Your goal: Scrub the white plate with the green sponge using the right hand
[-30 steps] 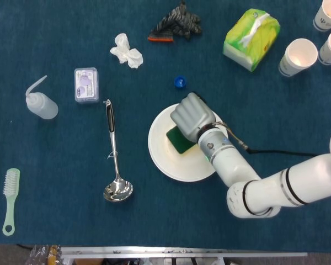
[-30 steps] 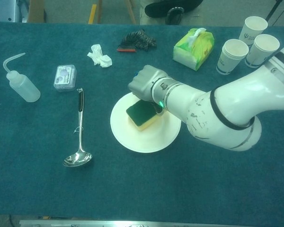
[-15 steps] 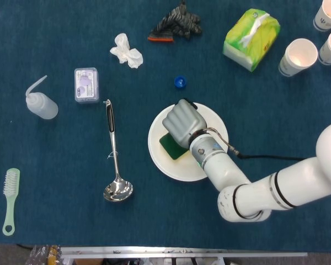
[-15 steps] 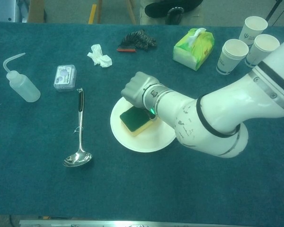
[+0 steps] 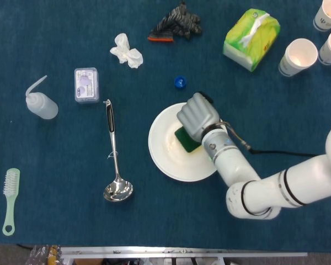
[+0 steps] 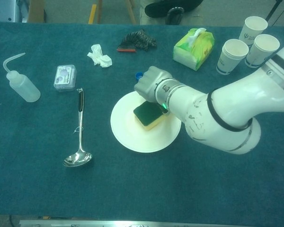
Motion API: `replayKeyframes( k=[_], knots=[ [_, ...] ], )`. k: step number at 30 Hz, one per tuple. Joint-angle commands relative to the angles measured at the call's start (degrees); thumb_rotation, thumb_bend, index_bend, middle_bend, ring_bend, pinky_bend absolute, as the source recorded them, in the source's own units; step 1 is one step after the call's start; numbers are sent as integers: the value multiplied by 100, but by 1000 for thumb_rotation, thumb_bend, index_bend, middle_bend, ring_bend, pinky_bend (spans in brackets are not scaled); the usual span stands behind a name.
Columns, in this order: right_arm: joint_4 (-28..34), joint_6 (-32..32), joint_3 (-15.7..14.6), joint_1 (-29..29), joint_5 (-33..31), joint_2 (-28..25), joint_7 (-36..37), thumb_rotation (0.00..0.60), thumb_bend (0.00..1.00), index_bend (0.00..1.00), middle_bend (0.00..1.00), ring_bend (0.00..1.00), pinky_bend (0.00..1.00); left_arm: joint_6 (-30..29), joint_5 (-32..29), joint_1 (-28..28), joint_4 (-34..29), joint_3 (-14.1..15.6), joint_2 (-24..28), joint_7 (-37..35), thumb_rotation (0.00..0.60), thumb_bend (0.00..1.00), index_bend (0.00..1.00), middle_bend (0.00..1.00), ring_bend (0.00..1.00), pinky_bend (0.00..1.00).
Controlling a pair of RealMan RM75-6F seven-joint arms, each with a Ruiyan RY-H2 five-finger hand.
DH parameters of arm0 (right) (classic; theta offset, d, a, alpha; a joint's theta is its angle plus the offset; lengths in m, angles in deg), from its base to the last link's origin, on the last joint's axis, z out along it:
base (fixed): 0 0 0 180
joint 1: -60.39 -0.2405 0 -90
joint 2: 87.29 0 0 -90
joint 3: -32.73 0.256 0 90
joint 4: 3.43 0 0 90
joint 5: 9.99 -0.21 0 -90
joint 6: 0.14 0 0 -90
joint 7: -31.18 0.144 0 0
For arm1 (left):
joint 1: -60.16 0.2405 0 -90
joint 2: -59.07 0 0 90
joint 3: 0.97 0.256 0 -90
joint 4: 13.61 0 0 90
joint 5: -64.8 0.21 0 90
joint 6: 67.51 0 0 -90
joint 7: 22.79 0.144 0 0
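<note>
— Scrubbing now: my right hand (image 5: 197, 115) is curled tight over the green sponge (image 6: 149, 112), pressing it onto the white plate (image 5: 168, 157).

— Whereabouts on the plate?

— Roughly in the middle of it, well inside the rim. Judging by that, the next stroke calls for a drag out from the centre, keeping the pressure flat so the plate doesn't skate on the cloth.

— What's it all made of?

— Sponge looks soft, green scouring face over a yellow body. Plate is round, smooth, shallow. Beside it lies a shiny metal ladle (image 5: 115, 165) with a black grip. Farther off, a crumpled tissue (image 5: 126, 51) and a soft tissue pack (image 5: 251, 38).

— Left hand?

— Neither camera shows it.
</note>
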Motion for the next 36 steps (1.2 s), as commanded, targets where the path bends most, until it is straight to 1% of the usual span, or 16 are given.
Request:
replayKeyframes(
  k=[1, 3, 6, 11, 17, 21, 30, 34, 36],
  knots=[
    [56, -30, 22, 51, -58, -117, 32, 600, 87, 492, 421, 337, 391, 7, -4, -6, -2, -4, -1, 4, 600, 400, 170, 161, 135, 126],
    [90, -13, 138, 85, -63, -212, 140, 600, 86, 492, 421, 337, 391, 1, -4, -10, -2, -14, -3, 9, 600, 400, 170, 161, 135, 126],
    [108, 21, 243, 115, 100, -285, 264, 600, 87, 492, 421, 337, 391, -2, -5, -13, -6, -20, -1, 20, 600, 400, 170, 162, 135, 126],
    [62, 124, 305, 118, 236, -189, 349, 600, 86, 492, 421, 337, 391, 4, -31, -7, -5, -23, 5, 15, 600, 400, 170, 162, 135, 126],
    [-181, 225, 290, 57, 252, 143, 297, 600, 87, 492, 421, 337, 391, -7, -53, 21, 29, -15, 8, -30, 600, 400, 170, 161, 135, 126],
    [-293, 217, 197, 55, 247, 285, 225, 600, 87, 492, 421, 337, 391, -18, -67, 48, 54, -3, 5, -59, 600, 400, 170, 162, 135, 126],
    [-311, 159, 21, 171, 175, 234, 157, 600, 87, 492, 421, 337, 391, 2, -34, 32, 64, 1, -32, -56, 600, 399, 170, 161, 135, 126],
    [-239, 151, 39, 214, 228, 150, 204, 600, 87, 492, 421, 337, 391, -15, -15, 33, 47, 1, -28, -38, 600, 400, 170, 161, 135, 126],
    [-104, 110, 127, 259, 346, 0, 328, 600, 87, 492, 421, 337, 391, -39, -19, 42, 34, -7, -15, -21, 600, 400, 170, 161, 135, 126]
  ],
)
